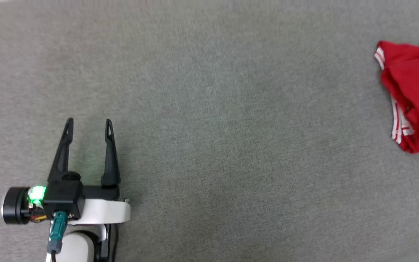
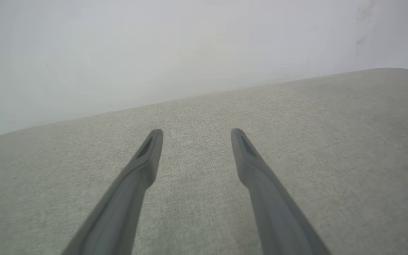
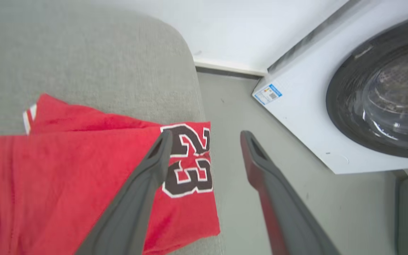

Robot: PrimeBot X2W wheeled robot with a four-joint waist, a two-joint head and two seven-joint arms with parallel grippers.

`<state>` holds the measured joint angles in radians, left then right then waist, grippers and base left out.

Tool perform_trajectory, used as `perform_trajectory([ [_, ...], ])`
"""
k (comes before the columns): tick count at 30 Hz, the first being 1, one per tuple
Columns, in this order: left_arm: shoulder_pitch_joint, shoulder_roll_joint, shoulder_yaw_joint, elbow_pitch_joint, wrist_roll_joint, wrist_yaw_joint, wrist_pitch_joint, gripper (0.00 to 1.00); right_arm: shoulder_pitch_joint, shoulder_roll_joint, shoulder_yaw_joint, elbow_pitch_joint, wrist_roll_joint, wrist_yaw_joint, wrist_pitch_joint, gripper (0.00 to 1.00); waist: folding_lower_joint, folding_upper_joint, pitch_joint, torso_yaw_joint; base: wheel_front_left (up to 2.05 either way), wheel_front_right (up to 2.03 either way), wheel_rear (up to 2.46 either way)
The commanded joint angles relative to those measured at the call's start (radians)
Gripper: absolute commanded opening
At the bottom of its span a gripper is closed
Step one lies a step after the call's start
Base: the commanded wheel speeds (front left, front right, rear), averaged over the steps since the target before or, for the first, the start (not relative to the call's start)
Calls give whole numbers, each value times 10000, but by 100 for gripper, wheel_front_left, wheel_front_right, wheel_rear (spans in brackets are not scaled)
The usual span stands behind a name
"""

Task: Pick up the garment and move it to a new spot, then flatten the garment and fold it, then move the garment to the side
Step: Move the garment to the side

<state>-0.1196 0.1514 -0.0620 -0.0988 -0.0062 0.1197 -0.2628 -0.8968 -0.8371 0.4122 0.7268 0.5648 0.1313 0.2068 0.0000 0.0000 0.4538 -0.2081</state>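
Where the grey cushion (image 1: pixel 209 109) ended on my right, the shirt (image 3: pixel 83 177) lay folded in a red heap, its black 23 facing up at the very edge, beside the floor (image 3: pixel 232 117). My right gripper (image 3: pixel 207 133) hung over that corner, fingers spread wide and holding nothing; whether one finger touched the cloth I could not tell. A white washer (image 3: pixel 306 117) stood beyond the floor. Well apart, my left gripper (image 1: pixel 88 120) hovered over the cushion, fingers apart, empty.
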Motion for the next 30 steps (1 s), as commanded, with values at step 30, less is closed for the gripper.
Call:
perform_trajectory([
  [30,1699,-644,10,438,-185,-91,-23,100,5715,6260,-3436,-6161,-4102,-10,-4711,100,0,0,-3503,1799,0,0,0],
])
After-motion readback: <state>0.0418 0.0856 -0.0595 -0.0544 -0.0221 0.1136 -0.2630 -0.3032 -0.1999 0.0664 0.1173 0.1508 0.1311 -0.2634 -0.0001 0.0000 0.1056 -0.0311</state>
